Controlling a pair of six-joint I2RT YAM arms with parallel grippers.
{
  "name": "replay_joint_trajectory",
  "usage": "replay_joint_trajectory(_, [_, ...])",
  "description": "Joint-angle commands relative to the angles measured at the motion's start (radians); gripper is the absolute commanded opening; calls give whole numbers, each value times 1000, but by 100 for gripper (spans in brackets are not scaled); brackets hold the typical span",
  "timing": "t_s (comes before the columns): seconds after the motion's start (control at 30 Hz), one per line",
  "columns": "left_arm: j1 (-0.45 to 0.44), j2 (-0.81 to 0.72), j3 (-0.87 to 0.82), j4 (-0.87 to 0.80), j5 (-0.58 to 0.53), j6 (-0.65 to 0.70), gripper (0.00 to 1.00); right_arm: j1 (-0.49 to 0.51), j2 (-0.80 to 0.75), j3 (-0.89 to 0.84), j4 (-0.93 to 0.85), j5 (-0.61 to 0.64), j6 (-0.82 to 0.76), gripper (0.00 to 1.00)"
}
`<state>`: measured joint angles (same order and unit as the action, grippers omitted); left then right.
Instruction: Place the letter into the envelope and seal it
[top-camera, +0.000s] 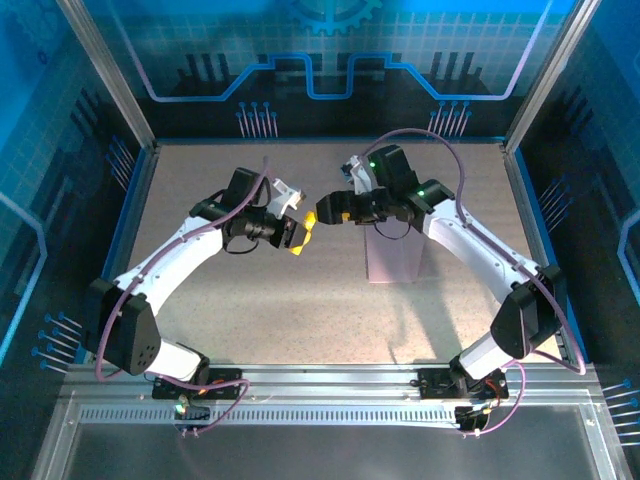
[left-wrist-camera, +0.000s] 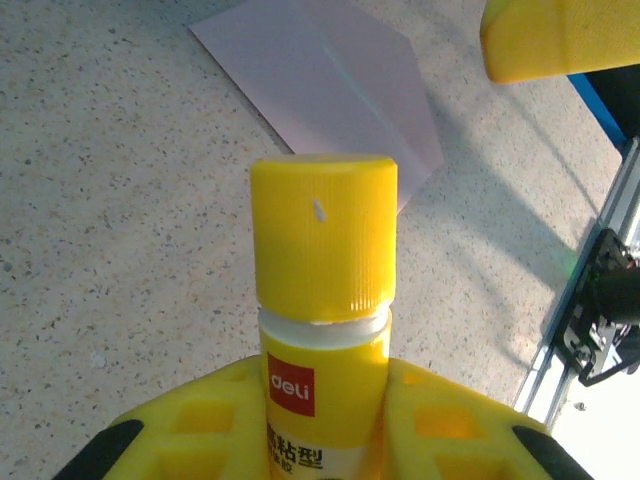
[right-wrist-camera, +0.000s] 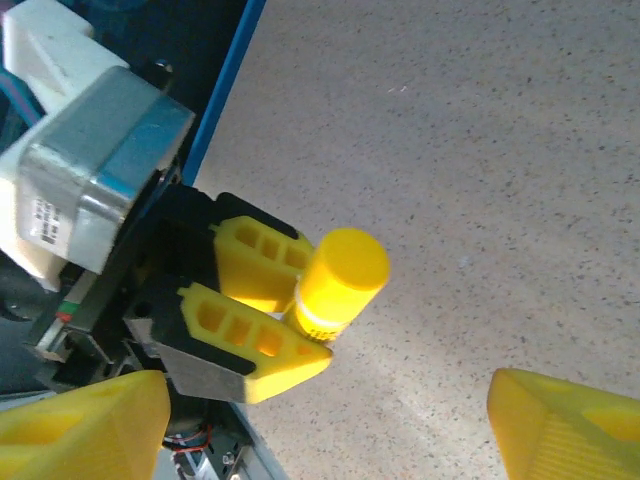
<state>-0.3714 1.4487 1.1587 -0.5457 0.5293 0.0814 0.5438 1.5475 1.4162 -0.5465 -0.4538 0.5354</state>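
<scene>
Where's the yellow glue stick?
The glue stick is mid-table in the top view, clamped in the left gripper, its cap facing the open right gripper.

A yellow glue stick (left-wrist-camera: 323, 300) with a ribbed cap (left-wrist-camera: 323, 235) pokes out of the left gripper (left-wrist-camera: 322, 405), above the speckled table (left-wrist-camera: 120, 200).

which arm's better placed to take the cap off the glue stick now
Right. The left tool is shut on the body of the glue stick, so it is busy. The yellow cap sticks out free toward the right tool, which faces it with its fingers open.
</scene>
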Motion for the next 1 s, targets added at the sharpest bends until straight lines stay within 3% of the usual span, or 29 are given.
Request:
replay_joint_trajectory(0.0, [-8,-36,46,-37,67,67,5,8,-23,-6,-7,-15,23,81])
replay_joint_trajectory(0.5, [-29,-86,-38,63,111,40,4,15,52,-17,77,-50,97,56])
replay_joint_trajectory(0.97, [-33,-72,-36,56,112,49,5,19,96,2,85,-68,106,52])
